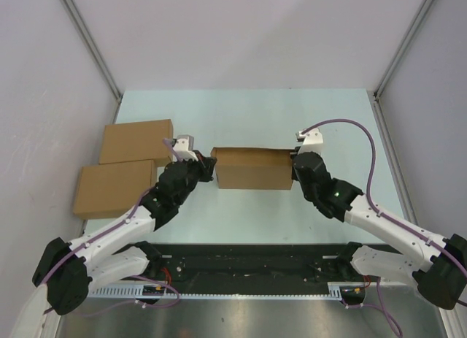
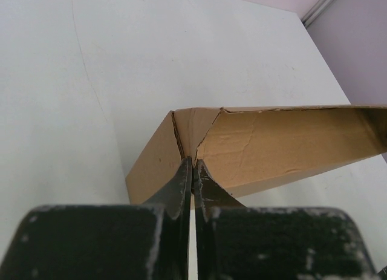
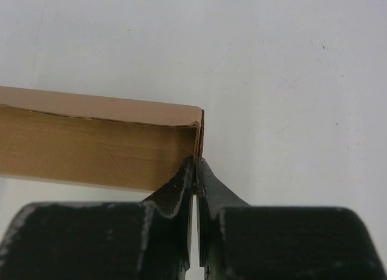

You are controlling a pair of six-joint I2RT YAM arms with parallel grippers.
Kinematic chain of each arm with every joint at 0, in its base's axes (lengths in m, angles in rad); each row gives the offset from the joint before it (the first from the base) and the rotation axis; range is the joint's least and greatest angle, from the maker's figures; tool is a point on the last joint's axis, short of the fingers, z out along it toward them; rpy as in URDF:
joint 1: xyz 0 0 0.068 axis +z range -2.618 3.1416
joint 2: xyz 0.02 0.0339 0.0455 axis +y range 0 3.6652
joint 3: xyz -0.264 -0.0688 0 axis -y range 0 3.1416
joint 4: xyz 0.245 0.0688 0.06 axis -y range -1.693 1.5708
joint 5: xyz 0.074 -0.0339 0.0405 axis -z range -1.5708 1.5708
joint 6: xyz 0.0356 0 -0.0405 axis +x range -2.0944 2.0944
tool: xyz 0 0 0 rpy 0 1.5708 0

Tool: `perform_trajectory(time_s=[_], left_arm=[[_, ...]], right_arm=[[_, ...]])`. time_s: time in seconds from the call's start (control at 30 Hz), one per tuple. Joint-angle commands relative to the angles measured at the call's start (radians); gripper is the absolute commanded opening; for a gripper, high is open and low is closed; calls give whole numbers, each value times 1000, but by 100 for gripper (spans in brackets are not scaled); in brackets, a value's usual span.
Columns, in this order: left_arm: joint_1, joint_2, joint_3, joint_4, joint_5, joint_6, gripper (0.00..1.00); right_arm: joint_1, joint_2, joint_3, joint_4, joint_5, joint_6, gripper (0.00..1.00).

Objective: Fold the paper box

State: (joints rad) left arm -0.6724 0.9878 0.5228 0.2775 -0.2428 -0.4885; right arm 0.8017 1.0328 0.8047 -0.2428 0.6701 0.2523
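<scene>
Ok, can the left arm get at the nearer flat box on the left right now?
Probably, but not straight away. That flat box lies beside the left arm with nothing between, yet the left gripper is shut on the end wall of the paper box and would have to let go first.

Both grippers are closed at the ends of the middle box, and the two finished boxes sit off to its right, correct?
No. The two finished boxes sit to the left of the paper box, not its right, as the top view shows. The rest holds.
</scene>
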Motion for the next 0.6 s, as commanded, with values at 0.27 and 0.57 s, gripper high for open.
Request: perform_trajectory(time_s=[0.27,0.57], left_arm=[[-32,25,-43,-93,-110,-32,2],[-44,29,-41,-100,-125,-36,3]], right_arm=[[44,-97,-7,-75,22,-8,56],[53,-211,19,-96,29,4,64]])
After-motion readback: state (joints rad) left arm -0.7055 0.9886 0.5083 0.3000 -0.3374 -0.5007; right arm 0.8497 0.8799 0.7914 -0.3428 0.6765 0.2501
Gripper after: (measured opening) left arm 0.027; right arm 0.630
